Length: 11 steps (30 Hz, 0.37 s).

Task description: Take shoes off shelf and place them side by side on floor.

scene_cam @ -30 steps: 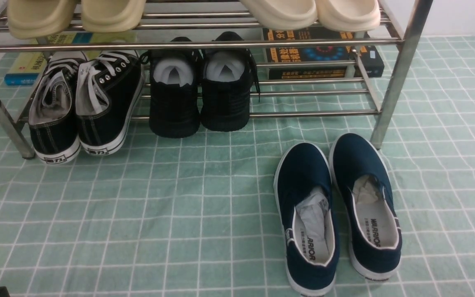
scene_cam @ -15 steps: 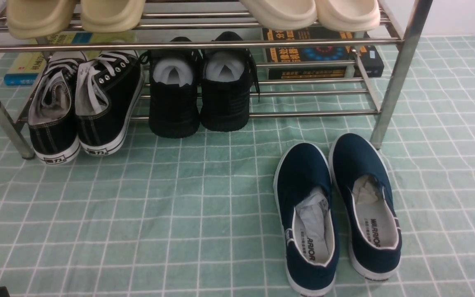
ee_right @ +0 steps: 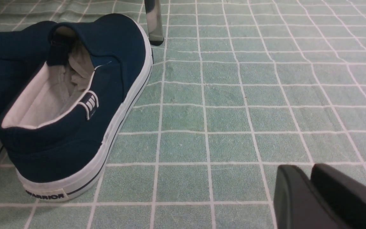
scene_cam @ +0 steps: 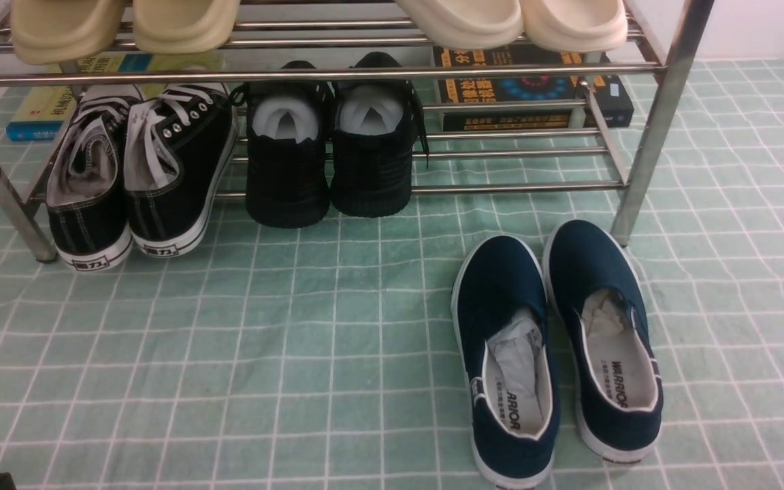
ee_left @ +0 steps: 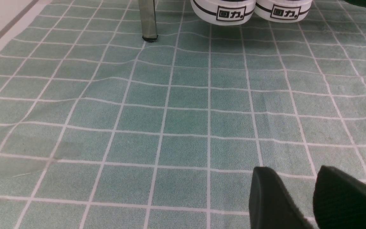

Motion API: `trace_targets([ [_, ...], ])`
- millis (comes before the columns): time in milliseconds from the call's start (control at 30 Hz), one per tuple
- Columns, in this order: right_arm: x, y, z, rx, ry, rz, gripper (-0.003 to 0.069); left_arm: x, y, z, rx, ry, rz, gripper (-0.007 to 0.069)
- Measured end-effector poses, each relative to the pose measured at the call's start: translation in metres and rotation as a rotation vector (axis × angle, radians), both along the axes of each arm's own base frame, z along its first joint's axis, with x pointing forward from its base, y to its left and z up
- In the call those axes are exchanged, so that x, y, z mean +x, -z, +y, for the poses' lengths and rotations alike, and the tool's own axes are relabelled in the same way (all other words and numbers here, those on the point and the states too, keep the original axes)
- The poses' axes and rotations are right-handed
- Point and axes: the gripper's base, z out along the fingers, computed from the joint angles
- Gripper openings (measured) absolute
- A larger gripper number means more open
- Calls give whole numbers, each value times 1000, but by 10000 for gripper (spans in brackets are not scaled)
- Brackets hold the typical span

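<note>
The shoes (ee_right: 71,105) are set side by side on the floor (ee_right: 233,111), beside the right gripper (ee_right: 310,187) and apart from it; black sneakers (scene_cam: 140,170) are kept on the shelf (scene_cam: 650,136) beyond; its fingers are seen barely parted, nothing held; the left gripper (ee_left: 315,190) is parted, empty.

Navy shoes (scene_cam: 555,347) lie side by side on the green gridded floor (scene_cam: 263,354) before the shelf (scene_cam: 657,116).

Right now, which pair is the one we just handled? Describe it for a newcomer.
Find the steel shelf; by its right front leg, on the green floor, stand the navy shoes side by side. Unlike the black pairs on the shelf, they're laceless with "WARRIOR" insoles.
</note>
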Motion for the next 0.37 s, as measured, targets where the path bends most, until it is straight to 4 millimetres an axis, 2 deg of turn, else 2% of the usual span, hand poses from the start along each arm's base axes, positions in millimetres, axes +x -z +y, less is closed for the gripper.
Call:
trace_targets([
  [367, 0, 0, 0, 0, 0, 0, 116, 0, 0, 0, 0, 0, 0, 241],
])
